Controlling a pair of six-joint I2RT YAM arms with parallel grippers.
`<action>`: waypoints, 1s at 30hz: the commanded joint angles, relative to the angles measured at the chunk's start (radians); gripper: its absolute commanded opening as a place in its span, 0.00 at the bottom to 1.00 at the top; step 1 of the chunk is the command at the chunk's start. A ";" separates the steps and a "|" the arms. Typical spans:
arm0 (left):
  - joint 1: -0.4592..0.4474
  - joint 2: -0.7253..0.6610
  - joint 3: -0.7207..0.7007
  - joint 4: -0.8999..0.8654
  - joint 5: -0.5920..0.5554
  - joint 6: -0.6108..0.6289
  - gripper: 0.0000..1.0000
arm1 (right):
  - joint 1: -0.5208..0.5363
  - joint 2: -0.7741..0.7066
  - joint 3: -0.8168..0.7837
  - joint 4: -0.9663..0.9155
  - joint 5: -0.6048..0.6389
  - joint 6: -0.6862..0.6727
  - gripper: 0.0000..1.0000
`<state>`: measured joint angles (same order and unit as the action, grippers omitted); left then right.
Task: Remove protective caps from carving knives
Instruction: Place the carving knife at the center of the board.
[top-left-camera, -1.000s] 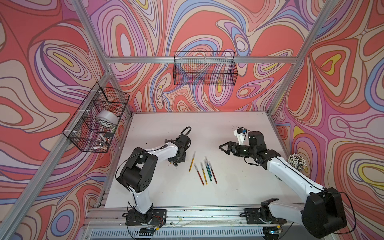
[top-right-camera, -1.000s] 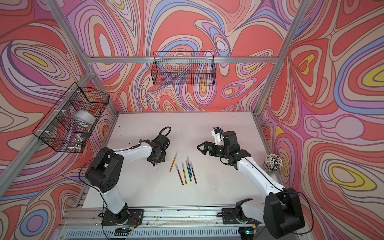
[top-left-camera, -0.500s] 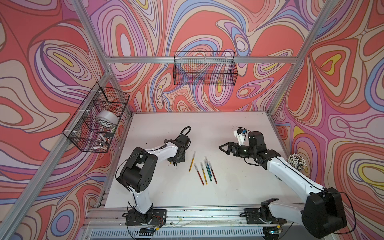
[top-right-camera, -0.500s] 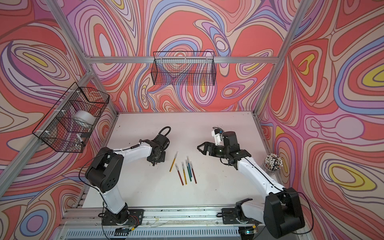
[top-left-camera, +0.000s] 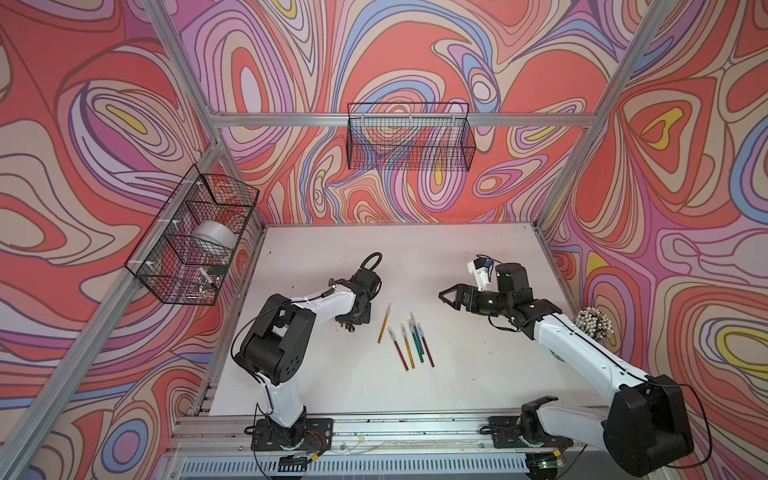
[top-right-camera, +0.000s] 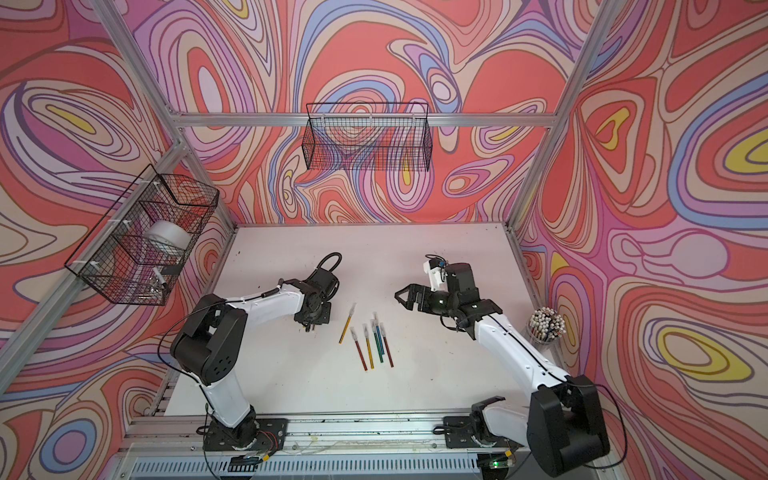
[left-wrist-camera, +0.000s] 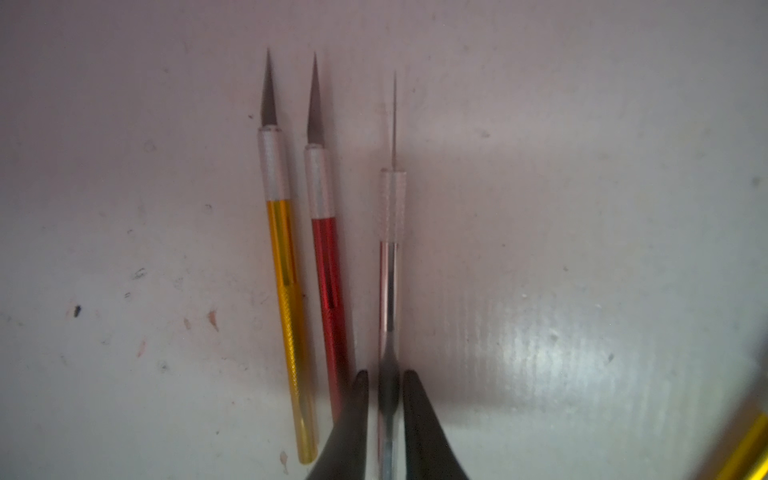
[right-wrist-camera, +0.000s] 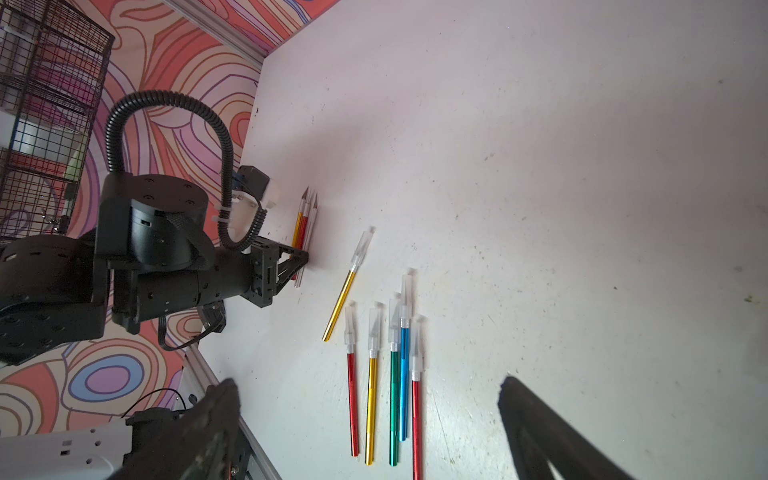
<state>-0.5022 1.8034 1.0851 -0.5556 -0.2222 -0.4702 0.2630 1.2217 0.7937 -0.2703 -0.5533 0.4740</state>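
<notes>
Three carving knives (right-wrist-camera: 303, 232) lie bared and side by side on the white table (left-wrist-camera: 582, 208), blades pointing the same way: a gold-handled knife (left-wrist-camera: 286, 291), a red-handled knife (left-wrist-camera: 330, 266) just beside it, and a silver knife (left-wrist-camera: 388, 266) a little apart, blade edge-on, its rear end between the slightly parted fingertips of the left gripper (left-wrist-camera: 385, 399). Nearby, six more wear translucent whitish protective caps (right-wrist-camera: 360, 249) over their blades: a gold one (right-wrist-camera: 340, 299) lying alone at a slant, and a row of five (right-wrist-camera: 394, 374), red, gold, green, blue and red, roughly parallel, the blue set ahead of and against the green.
</notes>
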 joint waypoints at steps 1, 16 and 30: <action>0.008 0.037 0.009 -0.012 0.001 0.010 0.19 | -0.004 0.010 0.026 -0.014 0.013 -0.014 0.98; 0.008 -0.024 0.021 -0.035 0.009 0.000 0.17 | -0.003 0.009 0.030 -0.033 0.013 -0.028 0.98; -0.037 -0.174 -0.038 -0.049 0.106 -0.033 0.23 | -0.004 -0.004 0.044 -0.056 0.009 -0.027 0.98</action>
<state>-0.5205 1.6646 1.0752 -0.5602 -0.1635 -0.4816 0.2630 1.2266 0.8093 -0.3115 -0.5468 0.4572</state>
